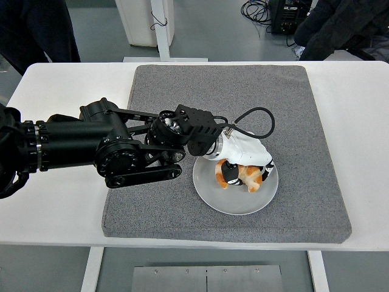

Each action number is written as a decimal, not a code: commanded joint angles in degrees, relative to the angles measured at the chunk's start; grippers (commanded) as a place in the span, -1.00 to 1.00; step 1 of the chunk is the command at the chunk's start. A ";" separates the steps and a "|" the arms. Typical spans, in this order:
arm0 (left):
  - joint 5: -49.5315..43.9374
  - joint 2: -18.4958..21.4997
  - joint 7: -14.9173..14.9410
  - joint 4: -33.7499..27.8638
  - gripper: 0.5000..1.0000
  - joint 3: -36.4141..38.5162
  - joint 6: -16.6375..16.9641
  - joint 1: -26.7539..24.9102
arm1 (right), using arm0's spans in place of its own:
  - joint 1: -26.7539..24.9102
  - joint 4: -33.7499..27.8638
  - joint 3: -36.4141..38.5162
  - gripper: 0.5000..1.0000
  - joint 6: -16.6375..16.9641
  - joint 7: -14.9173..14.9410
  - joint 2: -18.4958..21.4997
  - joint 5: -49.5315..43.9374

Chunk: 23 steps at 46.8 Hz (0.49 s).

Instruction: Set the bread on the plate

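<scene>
The bread [245,177], an orange-brown and white roll, is over the middle of the white plate [221,197], low enough that it looks to touch it. My left hand [242,175], white with black fingers, reaches in from the left and is shut on the bread from above. The plate sits on the grey mat [304,140], right of centre and near its front edge. My right arm is not in view.
The black left arm [109,149] lies across the left half of the mat, with a black cable [255,118] looping above the wrist. People in dark clothes stand behind the table at the top left [36,30] and top right [340,27].
</scene>
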 commanded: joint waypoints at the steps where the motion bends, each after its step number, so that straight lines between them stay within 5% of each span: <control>1: 0.80 0.08 0.00 -0.01 -1.00 -0.02 0.24 0.50 | 0.00 0.00 0.00 1.00 0.02 0.00 0.00 0.00; 16: -0.78 0.61 0.26 -0.27 -1.00 -0.19 -1.07 -0.38 | 0.00 0.00 0.00 1.00 0.02 0.00 0.00 0.00; 17: -1.30 0.70 0.26 -0.27 -0.40 -0.28 -1.60 -0.55 | 0.00 0.00 0.00 1.00 0.02 0.00 0.00 0.00; 18: -1.92 0.70 0.26 -0.27 0.56 -0.45 -2.30 -0.56 | 0.00 0.00 0.00 1.00 -0.07 0.00 0.00 0.00; 19: -2.71 0.70 0.43 -0.27 1.00 -0.46 -3.00 -0.73 | 0.00 0.00 0.00 1.00 -0.07 0.00 0.00 0.00; 23: -4.73 1.57 0.52 -0.71 1.00 -0.37 -3.98 -1.43 | 0.00 0.00 0.00 1.00 0.02 0.00 0.00 0.00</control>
